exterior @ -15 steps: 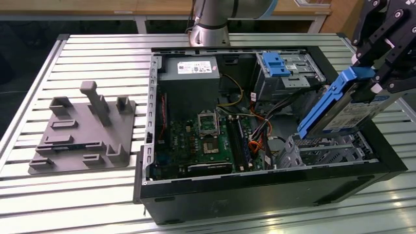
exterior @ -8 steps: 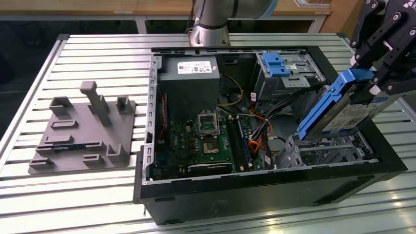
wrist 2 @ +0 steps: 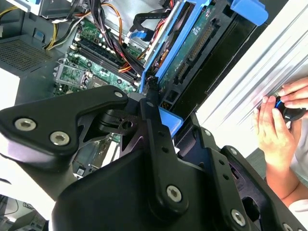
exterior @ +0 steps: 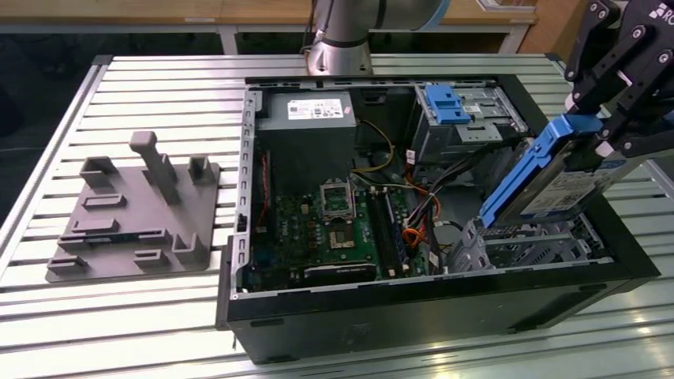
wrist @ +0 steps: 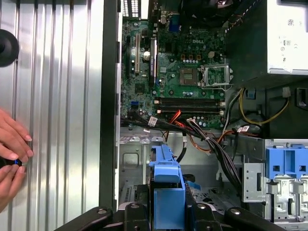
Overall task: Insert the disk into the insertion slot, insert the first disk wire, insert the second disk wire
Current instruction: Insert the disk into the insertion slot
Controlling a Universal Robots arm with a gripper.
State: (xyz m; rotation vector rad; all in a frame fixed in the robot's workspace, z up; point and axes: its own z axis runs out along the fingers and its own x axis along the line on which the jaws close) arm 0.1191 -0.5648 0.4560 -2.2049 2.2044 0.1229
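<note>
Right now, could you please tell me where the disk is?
At the exterior view's right, the pincer holds the disk tilted, its lower end by the insertion slot.

Robotics lab or workshop — arm [exterior: 339, 35] standing on slatted metal counter [exterior: 158, 87], open PC case [exterior: 421, 308], grey jig [exterior: 116, 237] alongside.

The black metal gripper [wrist 2: 169, 118] sits in the foreground. Its two fingers [wrist 2: 151, 120] are closed on the blue end of the flat rectangular disk [wrist 2: 192, 53]. The disk's green circuit-board underside faces the camera, framed by a bright blue plastic carrier [wrist 2: 248, 12]. Beyond lie a green motherboard [wrist 2: 89, 53] and orange and black cables [wrist 2: 108, 24]. Over the ribbed aluminium table [wrist 2: 250, 72], a person's hands [wrist 2: 272, 130] hold something small, black and blue, possibly a knob.
</note>
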